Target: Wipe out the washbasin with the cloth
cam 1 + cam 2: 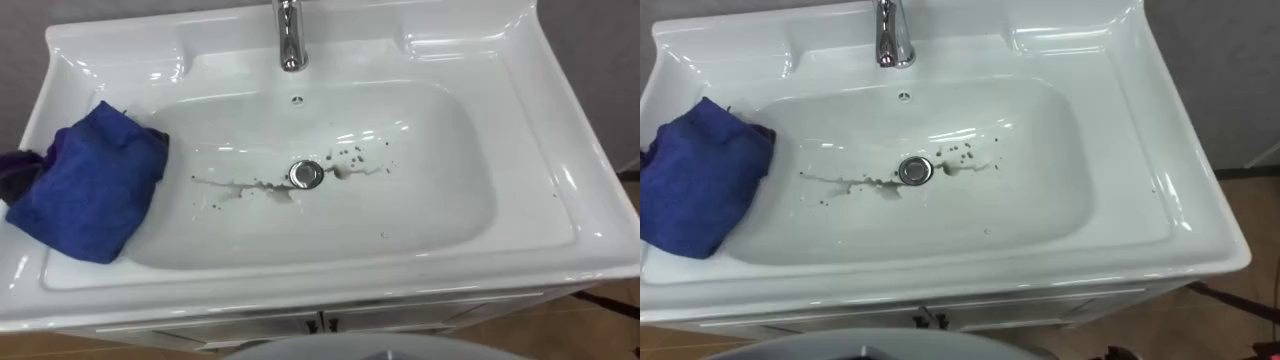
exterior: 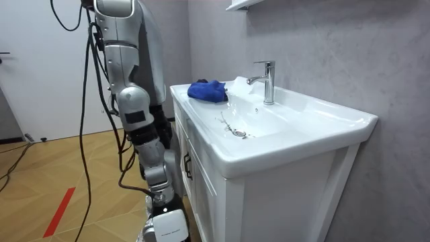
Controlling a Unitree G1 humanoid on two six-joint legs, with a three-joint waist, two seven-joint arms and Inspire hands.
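Note:
A white basin (image 1: 470, 215) lies below me, with dark grime (image 1: 240, 186) streaked to the left of the chrome drain (image 1: 307, 174) and specks to its right. A crumpled blue cloth (image 1: 88, 185) rests on the basin's left rim, partly hanging into the bowl; it is also on the far rim (image 2: 207, 91) in the room view. In that view I stand at the front of the vanity with my right arm hanging straight down beside it, the right hand (image 2: 166, 225) low at the picture's bottom edge, far from the cloth.
A chrome tap (image 1: 289, 35) stands at the back centre of the basin. The white vanity cabinet (image 2: 201, 188) has dark door handles at its front. A grey wall runs behind it, and wooden floor spreads to the room view's left.

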